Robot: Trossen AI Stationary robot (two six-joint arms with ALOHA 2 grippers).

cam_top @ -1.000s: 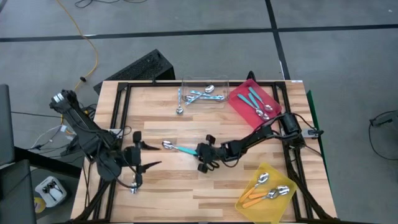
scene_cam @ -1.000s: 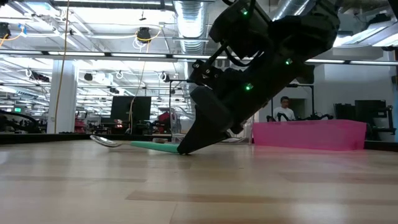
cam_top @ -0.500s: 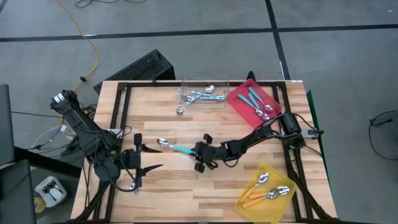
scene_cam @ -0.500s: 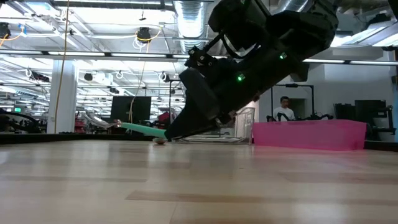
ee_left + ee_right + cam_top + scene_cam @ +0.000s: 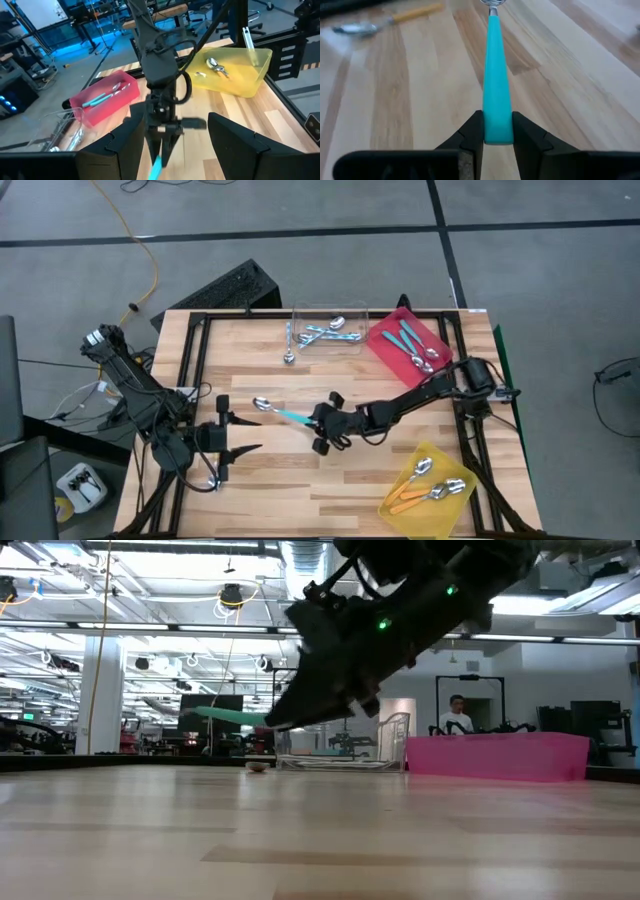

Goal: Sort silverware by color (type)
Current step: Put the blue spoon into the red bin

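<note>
My right gripper [image 5: 320,420] is over the table's middle, shut on a teal-handled spoon [image 5: 285,414] whose metal bowl [image 5: 262,404] points toward the table's left. In the low view the spoon [image 5: 235,716] is in the air. My left gripper [image 5: 247,433] waits open near the left edge, facing the spoon, apart from it. An orange-handled spoon [image 5: 395,17] lies flat on the wood under my left gripper. Other spoons lie in the trays. My right gripper pinches the free end of the teal handle [image 5: 497,132] between its two fingers. The fingers come from the table's right, slanting down, and lie along the handle. The spoon sticks out ahead of them, lifted clear of the table and nearly level.
A clear tray [image 5: 352,310] with light blue spoons stands at the far edge, and one spoon [image 5: 289,345] lies just left of it. A red tray [image 5: 385,350] with teal spoons is far right. A yellow tray [image 5: 400,500] with orange spoons is near right.
My right gripper has risen and drifted a little toward the table's left and far edge, staying shut on the handle. The teal spoon, which lay on the wood a second ago, has come up bowl first and now hangs clear of the table.
</note>
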